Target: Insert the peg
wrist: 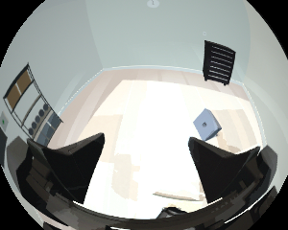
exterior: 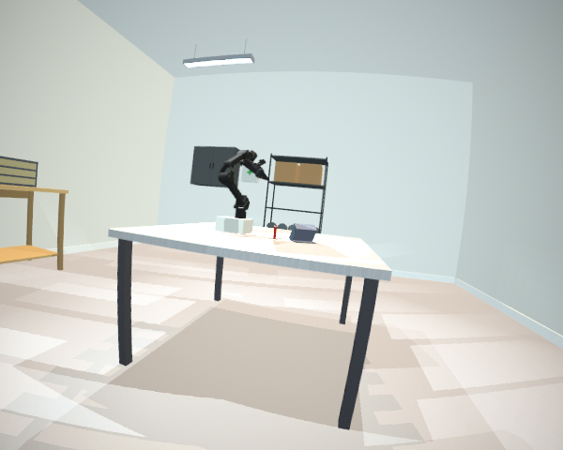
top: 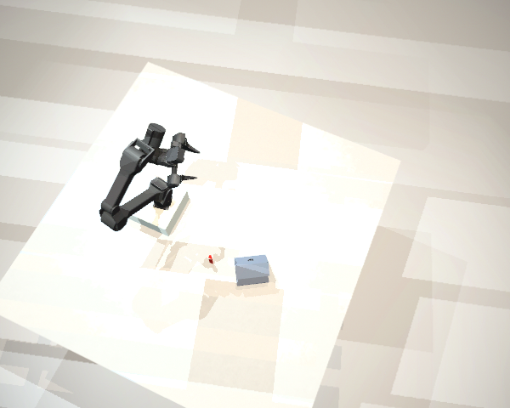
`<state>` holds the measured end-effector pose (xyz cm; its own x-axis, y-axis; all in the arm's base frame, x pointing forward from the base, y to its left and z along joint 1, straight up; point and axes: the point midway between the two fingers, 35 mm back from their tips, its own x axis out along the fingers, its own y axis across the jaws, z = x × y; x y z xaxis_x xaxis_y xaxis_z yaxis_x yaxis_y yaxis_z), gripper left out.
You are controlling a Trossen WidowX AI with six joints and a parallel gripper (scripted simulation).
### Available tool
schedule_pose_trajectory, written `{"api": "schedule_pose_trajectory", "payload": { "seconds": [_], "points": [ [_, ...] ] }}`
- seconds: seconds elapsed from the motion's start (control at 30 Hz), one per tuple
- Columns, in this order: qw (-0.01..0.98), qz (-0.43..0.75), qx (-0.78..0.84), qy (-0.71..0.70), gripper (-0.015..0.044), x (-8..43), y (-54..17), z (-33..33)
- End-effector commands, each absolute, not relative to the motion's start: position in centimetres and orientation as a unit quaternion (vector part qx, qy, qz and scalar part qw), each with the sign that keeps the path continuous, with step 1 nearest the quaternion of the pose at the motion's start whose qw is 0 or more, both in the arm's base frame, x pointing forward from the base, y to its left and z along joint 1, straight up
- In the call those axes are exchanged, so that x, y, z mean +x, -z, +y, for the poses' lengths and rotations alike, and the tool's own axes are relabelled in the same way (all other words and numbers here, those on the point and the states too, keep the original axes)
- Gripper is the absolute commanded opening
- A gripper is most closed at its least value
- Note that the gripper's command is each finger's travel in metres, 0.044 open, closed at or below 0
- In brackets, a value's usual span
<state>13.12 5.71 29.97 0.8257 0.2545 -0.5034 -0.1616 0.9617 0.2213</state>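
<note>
A small red peg [top: 210,258] [exterior: 274,232] stands upright on the table [top: 316,211] [exterior: 174,242], between the robot's base and the panel block. The blue-grey block with the sloped panel [top: 252,269] [exterior: 303,232] [wrist: 207,126] stands beside the peg; one dark hole [top: 250,259] [wrist: 204,125] shows in its face. The hole's exact shape is too small to tell. My gripper [top: 198,165] [exterior: 267,179] [wrist: 147,139] is wide open and empty, high above the table and well away from the peg and the block. The peg is not visible in the wrist view.
The arm's pale base block [top: 178,216] [exterior: 237,225] stands on the table behind the peg. A shelf rack [exterior: 296,184], a dark wall cabinet [exterior: 206,167] and a wooden side bench [exterior: 49,190] stand beyond the table's edges.
</note>
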Motion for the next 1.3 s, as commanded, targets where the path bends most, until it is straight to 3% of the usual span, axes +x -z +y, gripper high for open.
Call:
{"api": "schedule_pose_trajectory", "payload": {
  "seconds": [0.0,1.27],
  "points": [
    [0.951,0.284,0.068,-0.099,0.044,13.5,-29.7,6.2],
    [0.92,0.389,-0.054,0.023,0.044,19.5,-25.8,6.3]
  ]
}}
